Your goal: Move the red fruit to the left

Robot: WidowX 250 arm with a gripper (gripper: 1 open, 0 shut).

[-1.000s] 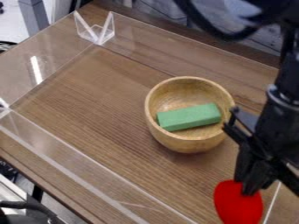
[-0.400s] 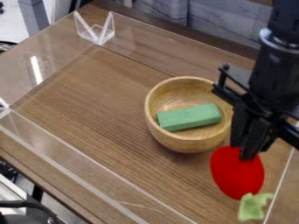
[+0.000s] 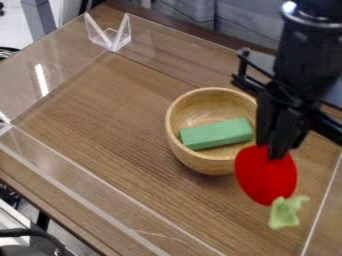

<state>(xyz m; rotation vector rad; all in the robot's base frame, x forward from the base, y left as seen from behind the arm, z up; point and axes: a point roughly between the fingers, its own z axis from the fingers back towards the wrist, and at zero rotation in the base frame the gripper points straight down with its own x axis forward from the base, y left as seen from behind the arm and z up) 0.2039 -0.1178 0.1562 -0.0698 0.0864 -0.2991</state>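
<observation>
Since a second ago I have lifted and drifted left across the picture, and the small bright red rounded toy fruit (image 3: 266, 175) has come up with me; back then it sat low against the bottom edge, partly cut off. Now it hangs in the air below my black gripper (image 3: 278, 152), just right of the round light wooden bowl (image 3: 191, 110) and in front of its right rim. Its light-green leafy tip (image 3: 285, 212) dangles underneath, pointing down and slightly right.

My arm stands nearly upright, dark and blocky, coming down from the top right of the view with the gripper pointing at the table. My fingers are pinched narrow on the top of the red fruit, which is how it hangs from me.

The green rectangular block (image 3: 217, 133) lies inside the bowl, tilted a little. The brown wood-grain table (image 3: 107, 120) sits inside a clear plastic walled tray (image 3: 54, 60).

Hard to make out: my fingertips themselves, which merge into one dark shape above the fruit. My upper arm is cut off by the top edge. My body hides part of the bowl's right rim, and the fruit is slightly blurred.
</observation>
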